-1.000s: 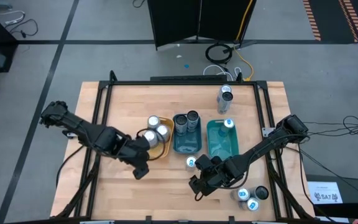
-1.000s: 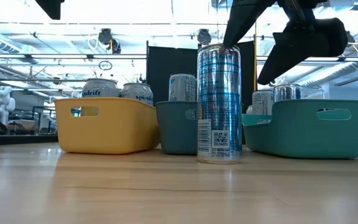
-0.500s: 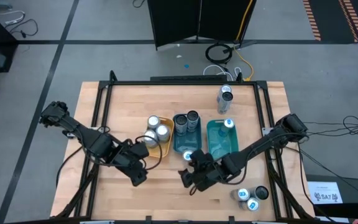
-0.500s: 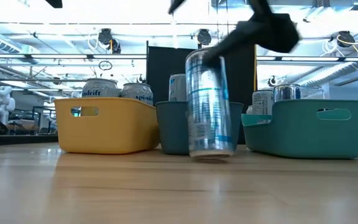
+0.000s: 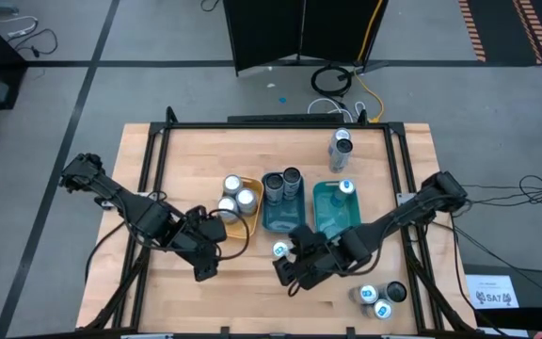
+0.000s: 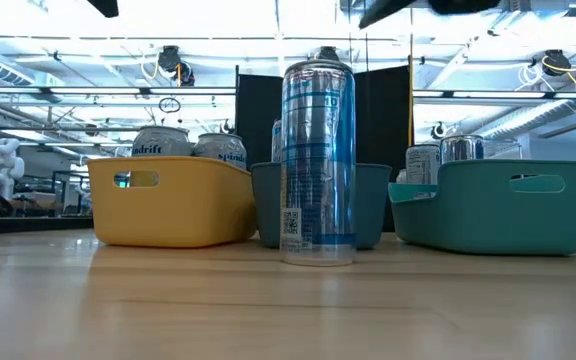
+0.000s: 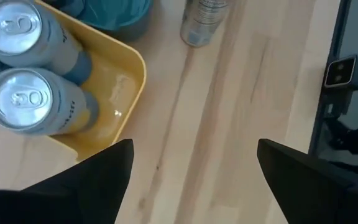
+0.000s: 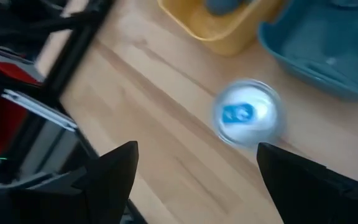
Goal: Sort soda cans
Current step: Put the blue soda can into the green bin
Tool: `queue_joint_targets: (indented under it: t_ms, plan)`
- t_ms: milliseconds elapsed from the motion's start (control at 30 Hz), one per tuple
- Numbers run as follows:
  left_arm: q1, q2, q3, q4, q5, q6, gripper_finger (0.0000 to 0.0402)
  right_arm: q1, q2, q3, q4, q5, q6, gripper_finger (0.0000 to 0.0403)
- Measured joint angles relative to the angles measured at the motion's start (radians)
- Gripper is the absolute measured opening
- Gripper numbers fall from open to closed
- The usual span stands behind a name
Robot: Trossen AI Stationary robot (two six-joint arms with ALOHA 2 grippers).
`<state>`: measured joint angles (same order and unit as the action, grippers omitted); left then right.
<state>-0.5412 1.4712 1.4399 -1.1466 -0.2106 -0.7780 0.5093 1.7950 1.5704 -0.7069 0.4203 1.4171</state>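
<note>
Just ahead of the right gripper, whose fingers are spread with nothing between them, a slim blue-marked can is standing upright on the table, near the trays. Doing this step well is likely meaning centring the can between both fingers, closing low on its body and lifting straight up, since so tall a can would tip easily. Off to one side, the left gripper is hovering by the yellow tray, also spread and holding nothing. Counting from above: three cans in the yellow tray, two in the dark teal tray, one in the lighter teal tray, one silver can standing apart, and seemingly three clustered cans behind the right gripper.
</note>
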Motion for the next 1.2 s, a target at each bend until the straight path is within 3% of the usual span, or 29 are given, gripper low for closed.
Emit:
queue_joint_targets:
  t_ms: [333, 567, 700, 1000, 1200]
  plan:
    - [0.021, 0.000, -0.013, -0.049, -0.013, 0.088, 0.0350, 0.023, 0.000, 0.156, -0.425, 0.041, 0.137, 0.0320]
    - [0.044, 0.000, -0.107, 0.001, -0.015, 0.175, 0.0350, -0.002, 0.067, 0.213, -0.474, 0.022, 0.101, 0.0320]
    - [0.044, -0.018, -0.199, 0.071, -0.007, 0.204, 0.0350, -0.008, 0.124, 0.321, -0.543, 0.021, 0.066, 0.0320]
    - [0.044, -0.265, -0.468, 0.344, 0.054, 0.236, 0.0350, -0.040, 0.327, 0.689, -0.745, 0.001, -0.131, 0.0320]
    - [0.044, -0.430, -0.560, 0.381, 0.053, 0.193, 0.0350, -0.080, 0.406, 0.761, -0.785, -0.034, -0.177, 0.0320]
